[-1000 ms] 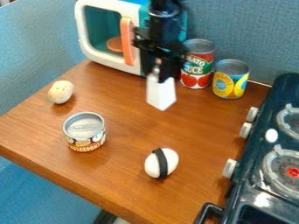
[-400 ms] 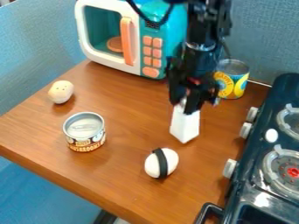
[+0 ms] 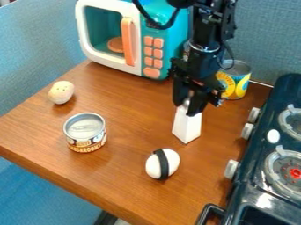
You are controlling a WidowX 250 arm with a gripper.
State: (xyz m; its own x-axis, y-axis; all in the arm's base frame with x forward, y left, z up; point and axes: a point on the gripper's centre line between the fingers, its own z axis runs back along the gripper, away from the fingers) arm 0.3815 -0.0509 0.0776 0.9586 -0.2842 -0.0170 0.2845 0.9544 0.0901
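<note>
white egg shape (image 3: 171, 163) with black band (image 3: 160, 164), teal-and-white microwave (image 3: 141, 37) with orange handle (image 3: 127, 41), brown wood-grain table (image 3: 130, 176)

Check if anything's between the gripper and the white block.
Nothing visible: the gripper holds the white block by its top. The egg-shaped piece with a black band sits apart, lower left of the block in view.

toy microwave (image 3: 129, 41), stove (image 3: 262, 162), cans (image 3: 86, 132), possibly a potato (image 3: 61, 92)

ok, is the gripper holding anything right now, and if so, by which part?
Yes: the white four-sided block, held by its narrow top end between the fingers of the gripper; its wider body stands on the table below them.
</note>
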